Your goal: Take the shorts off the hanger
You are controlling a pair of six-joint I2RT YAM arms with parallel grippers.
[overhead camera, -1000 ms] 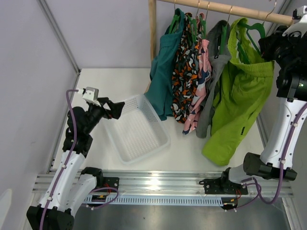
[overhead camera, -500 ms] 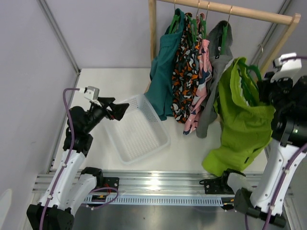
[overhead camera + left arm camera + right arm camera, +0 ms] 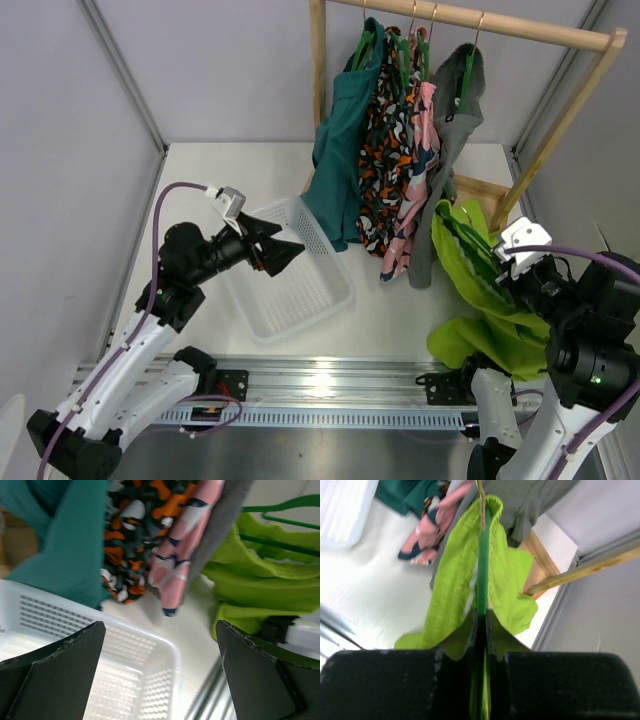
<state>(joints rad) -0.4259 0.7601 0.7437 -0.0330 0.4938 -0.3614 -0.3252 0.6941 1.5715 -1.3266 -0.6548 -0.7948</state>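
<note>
The lime-green shorts [image 3: 478, 290] hang on a dark-green hanger [image 3: 462, 224], off the rail and low at the right, with their lower part bunched on the table. My right gripper [image 3: 508, 268] is shut on the hanger. In the right wrist view the hanger bar [image 3: 483, 555] runs straight out from between the shut jaws [image 3: 481, 627], with the shorts [image 3: 454, 580] draped on both sides of it. My left gripper [image 3: 287, 250] is open and empty above the white basket [image 3: 325, 290]. In the left wrist view the gripper [image 3: 160, 672] faces the basket's edge and the patterned garments, with the shorts [image 3: 260, 580] and the hanger [image 3: 285, 506] off to the right.
A wooden rack [image 3: 318, 60] holds a teal garment [image 3: 345, 150], patterned garments [image 3: 395, 150] and a grey garment [image 3: 450, 130] on green hangers. The rack's slanted leg [image 3: 555, 125] and base stand just behind the shorts. A metal rail [image 3: 330, 385] runs along the near edge.
My right arm has taken the hanger with the shorts off the rail and brought it down and forward. My left gripper has moved right, over the basket.
</note>
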